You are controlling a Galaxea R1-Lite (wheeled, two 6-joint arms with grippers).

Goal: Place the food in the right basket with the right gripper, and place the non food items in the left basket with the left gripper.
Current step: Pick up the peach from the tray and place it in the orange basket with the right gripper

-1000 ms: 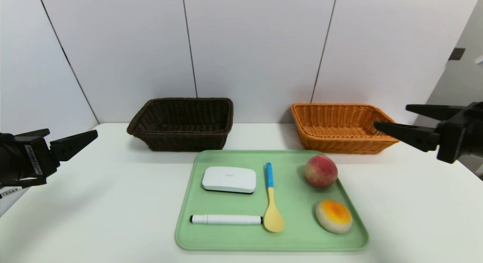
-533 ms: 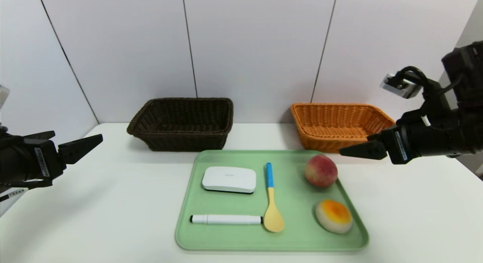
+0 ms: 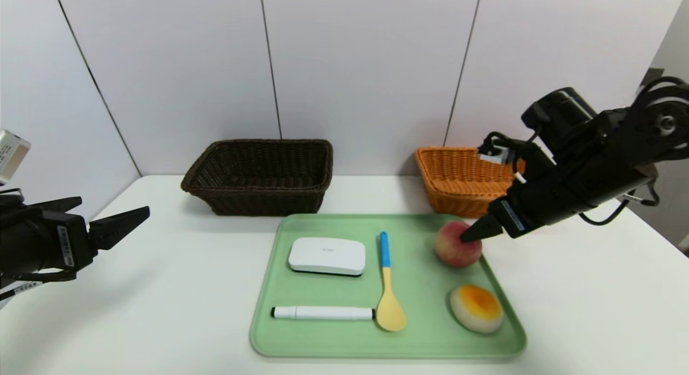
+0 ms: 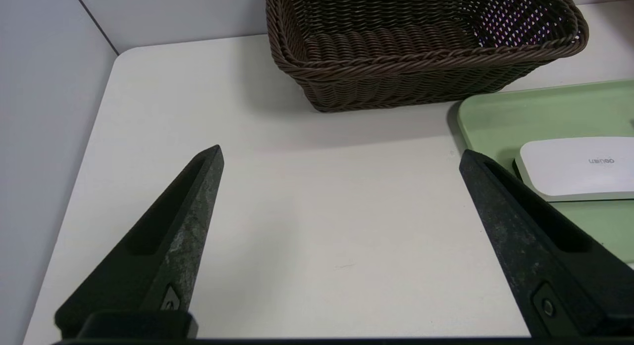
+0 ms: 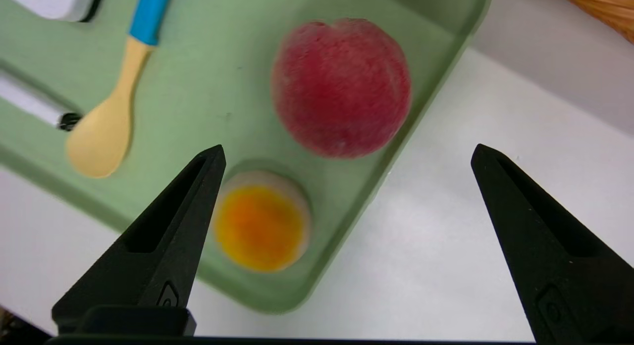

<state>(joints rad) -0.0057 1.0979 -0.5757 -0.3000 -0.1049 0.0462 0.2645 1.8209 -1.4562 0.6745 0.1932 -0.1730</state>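
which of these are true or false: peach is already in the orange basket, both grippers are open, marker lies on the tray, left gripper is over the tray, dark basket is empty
1. The peach is in the orange basket. False: it lies on the green tray.
2. Both grippers are open. True: the left gripper and right gripper are spread wide, holding nothing.
3. The marker lies on the tray. True.
4. The left gripper is over the tray. False: it hovers above bare table, off the tray's side.
5. The dark basket is empty. True.
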